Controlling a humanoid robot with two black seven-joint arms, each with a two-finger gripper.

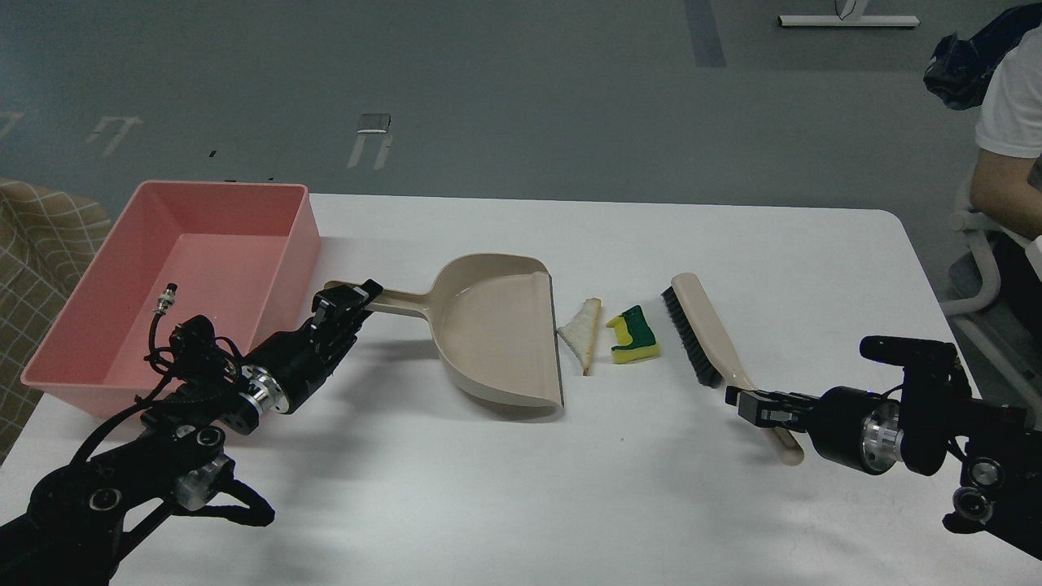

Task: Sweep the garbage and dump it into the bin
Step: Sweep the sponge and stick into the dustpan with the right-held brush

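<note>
- Head view: the garbage lies near the middle of the white table [505, 488], two scraps in all, side by side but apart.
- One is a yellow sponge chunk [633, 336] with a dark green layer, lying flat between the dustpan and the brush.
- The other is a thin whitish slice [581, 332] with a tan edge, triangular, just beside the open lip of the dustpan; whether it touches the lip cannot be told.
- One beige dustpan [498, 327] lies left of the scraps, its mouth turned toward them and its long handle pointing left toward the bin.
- One beige brush [705, 334] with black bristles lies right of the sponge chunk, bristles facing the scraps, its handle running down and to the right.
- One pink bin [289, 244] stands at the table's far left corner, well apart from the scraps, with the dustpan between them. No scrap shows on its visible floor.
- The left gripper [348, 303] is at the end of the dustpan handle, its fingers about the handle tip; a firm hold cannot be confirmed from here.
- The right gripper [753, 404] sits at the brush handle, fingers on either side of it; whether it clamps the handle cannot be told.
- Nothing lies between the brush bristles and the scraps, nor between the scraps and the dustpan mouth.
- At the far right edge a seated person [1009, 122] in a white shirt is partly in view.
</note>
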